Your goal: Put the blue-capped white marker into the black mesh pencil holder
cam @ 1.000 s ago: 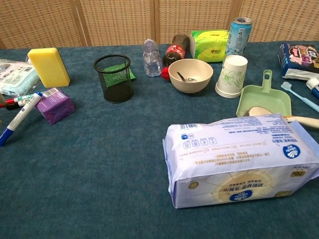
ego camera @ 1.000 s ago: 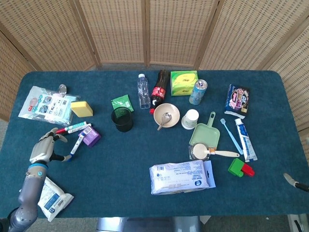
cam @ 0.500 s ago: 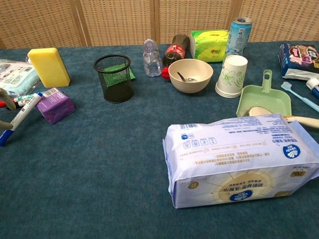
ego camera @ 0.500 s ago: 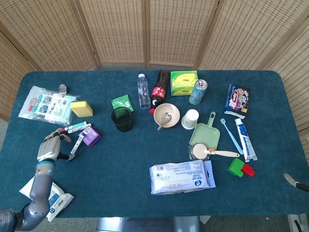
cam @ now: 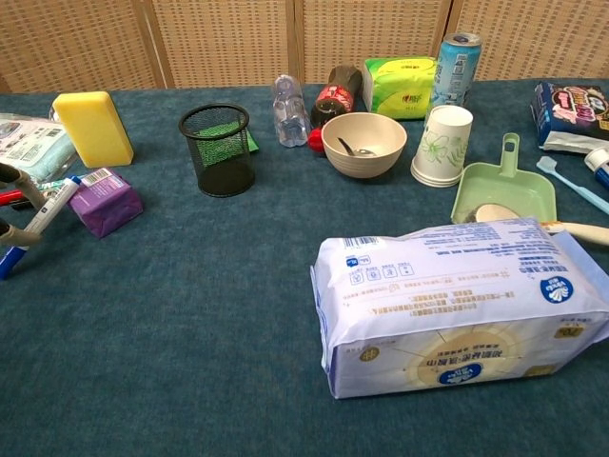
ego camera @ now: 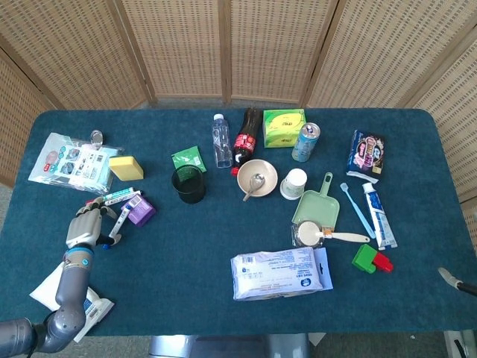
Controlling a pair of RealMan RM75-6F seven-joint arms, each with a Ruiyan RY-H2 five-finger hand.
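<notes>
The blue-capped white marker (ego camera: 119, 224) leans with its upper end on a small purple box (ego camera: 141, 211) and its blue cap on the cloth; it also shows at the left edge of the chest view as the marker (cam: 39, 223). My left hand (ego camera: 86, 224) is just left of it, fingers spread, with fingertips (cam: 21, 181) on either side of the barrel but not closed on it. The black mesh pencil holder (ego camera: 188, 184) stands upright to the right, with the same holder (cam: 219, 149) empty-looking. Only a tip of my right hand (ego camera: 452, 277) shows at the far right edge.
A second, red-capped marker (ego camera: 112, 198), a yellow sponge (ego camera: 126, 167) and a plastic packet (ego camera: 69, 159) lie beside the left hand. A bowl (ego camera: 257, 177), bottles (ego camera: 221, 140), a paper cup (ego camera: 294, 183), a green dustpan (ego camera: 317, 208) and a wipes pack (ego camera: 281, 273) fill the middle and right.
My left hand has moved forward and to the right, up to the blue-capped marker; its fingertips now show at the chest view's left edge. The marker has not shifted.
</notes>
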